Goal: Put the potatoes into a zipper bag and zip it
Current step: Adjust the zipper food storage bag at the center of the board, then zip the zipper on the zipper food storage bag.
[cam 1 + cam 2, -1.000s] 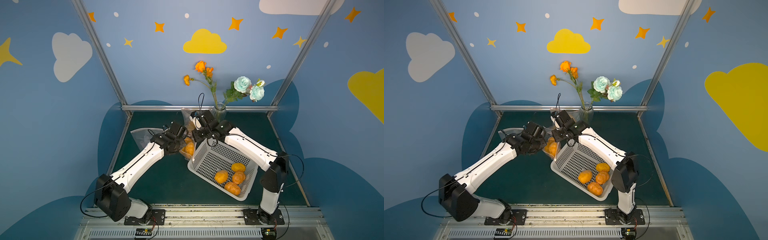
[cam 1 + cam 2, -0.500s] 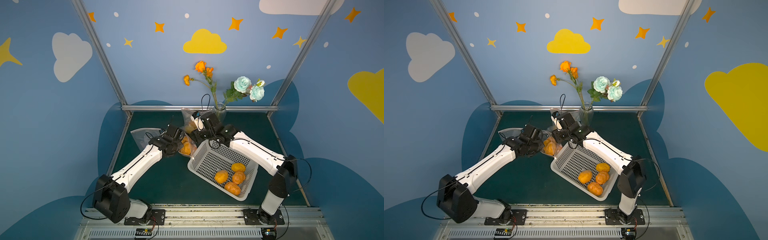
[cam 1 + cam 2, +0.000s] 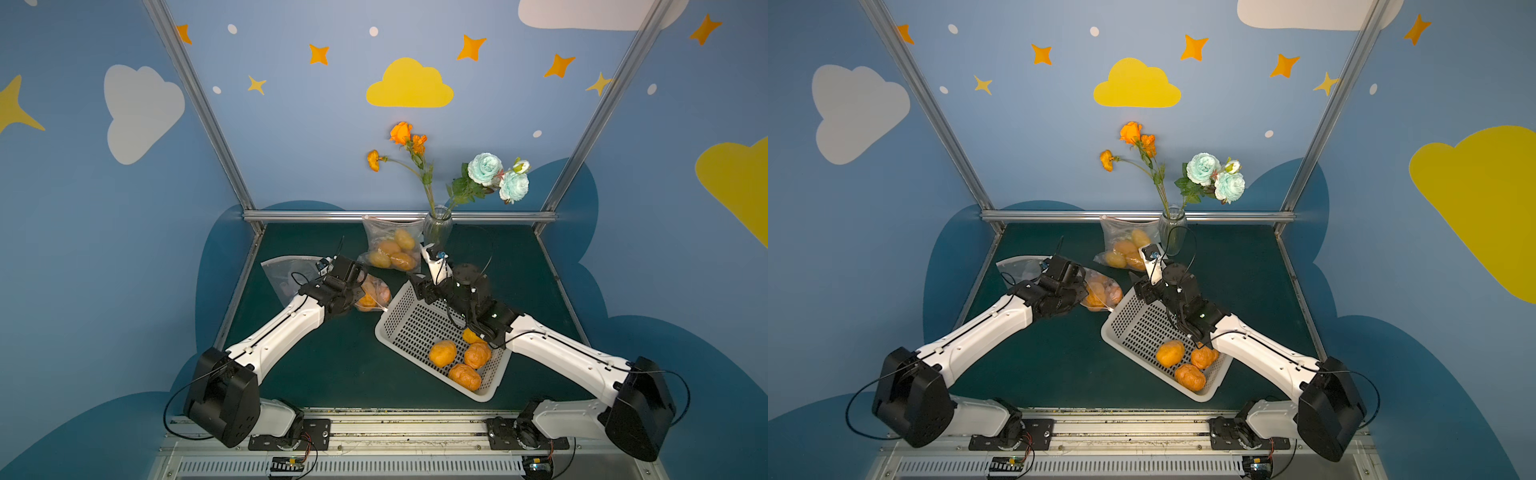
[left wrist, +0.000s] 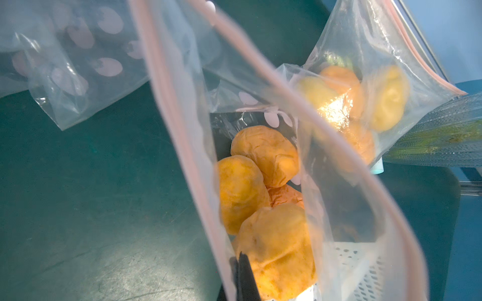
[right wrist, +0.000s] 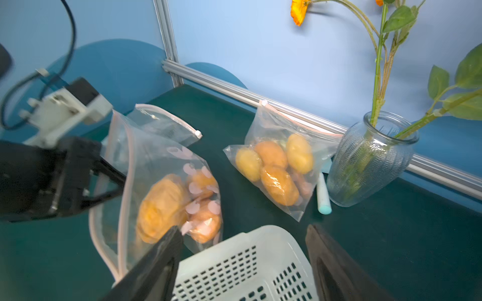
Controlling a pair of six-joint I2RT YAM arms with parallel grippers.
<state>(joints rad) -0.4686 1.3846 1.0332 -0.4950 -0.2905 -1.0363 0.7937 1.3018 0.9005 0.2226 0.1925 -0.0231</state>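
Closest to me, on the green table [image 3: 332, 374], sits a white basket [image 3: 399, 328] full of little holes. Orange potatoes [image 3: 442, 353] lie in its near end. I count four in a top view, and one is partly hidden under my right arm.

My right gripper [image 5: 243, 229] hangs over the far corner of the basket. Its two black fingers [image 5: 161, 260] stand wide apart and hold nothing.

Just to the left of that corner, my left gripper [image 5: 121, 183] is pinched tight on the pink rim of a clear spotted bag [image 5: 167, 166]. The bag's mouth gapes open. Its bottom rests on the table just beside the basket. In the left wrist view I look down into it and see four wrinkly bagged potatoes [image 4: 260, 156] piled together.

A bit farther left, a flat bag [image 3: 282, 274] lies on the table, partly under my left arm.

Farther back, near the silver rail [image 3: 316, 215], is a full bag [image 3: 390, 249] of yellow and orange potatoes. Its pink top strip looks shut.

Just beside it stands a glass vase [image 5: 370, 161]. A little white stick [image 5: 323, 198] with a blue-green end lies between them.

Orange flowers [image 3: 401, 133] and pale blue flowers [image 3: 484, 168] stick up out of the vase. Behind them is a blue wall [image 3: 291, 145] with a yellow cloud [image 3: 409, 87] and stars.
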